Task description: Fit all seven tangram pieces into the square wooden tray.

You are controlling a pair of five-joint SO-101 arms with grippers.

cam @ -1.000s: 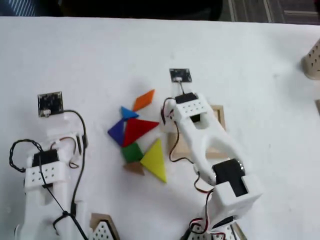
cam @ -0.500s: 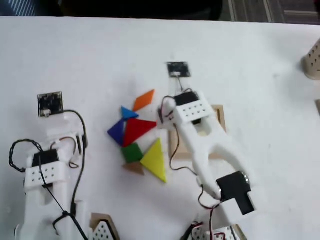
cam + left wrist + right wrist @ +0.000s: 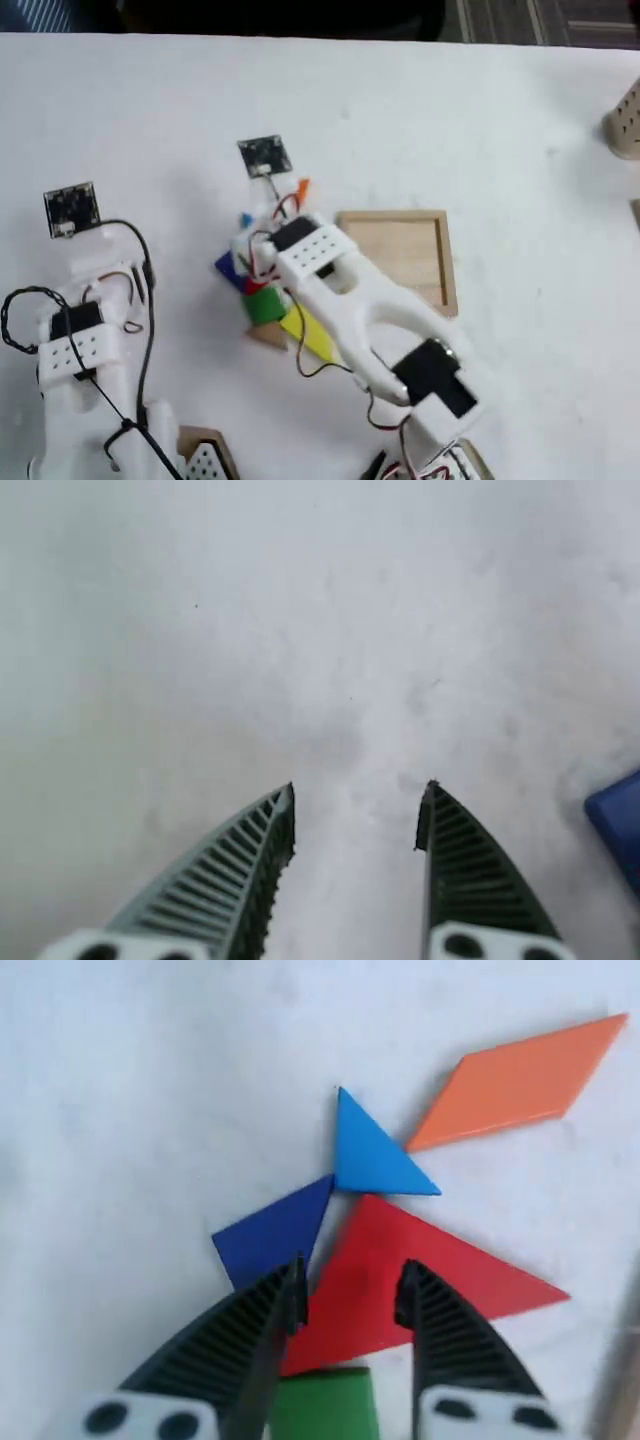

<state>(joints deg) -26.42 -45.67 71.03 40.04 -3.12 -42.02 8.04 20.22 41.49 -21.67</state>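
Observation:
The square wooden tray [image 3: 447, 262] lies empty, right of the piece cluster. In the right wrist view my right gripper [image 3: 350, 1285] stands open just above the red triangle [image 3: 420, 1270], one finger near the dark blue triangle [image 3: 272, 1232]. A light blue triangle [image 3: 372, 1155], an orange parallelogram [image 3: 515, 1082] and a green square [image 3: 325, 1405] lie around them. From above, the right arm [image 3: 320, 255] covers much of the cluster; the green square [image 3: 265, 305], yellow triangle [image 3: 305, 335] and brown triangle [image 3: 268, 335] show beside it. My left gripper [image 3: 357, 798] is open over bare table.
The left arm [image 3: 80, 345] stands at the table's left side, apart from the pieces. A dark blue piece edge [image 3: 620, 825] shows in the left wrist view. A tan object [image 3: 625, 125] sits at the far right edge. White table stretches beyond the tray.
The right arm swung left from above the tray to above the piece cluster, uncovering the tray. The left arm shifted slightly left.

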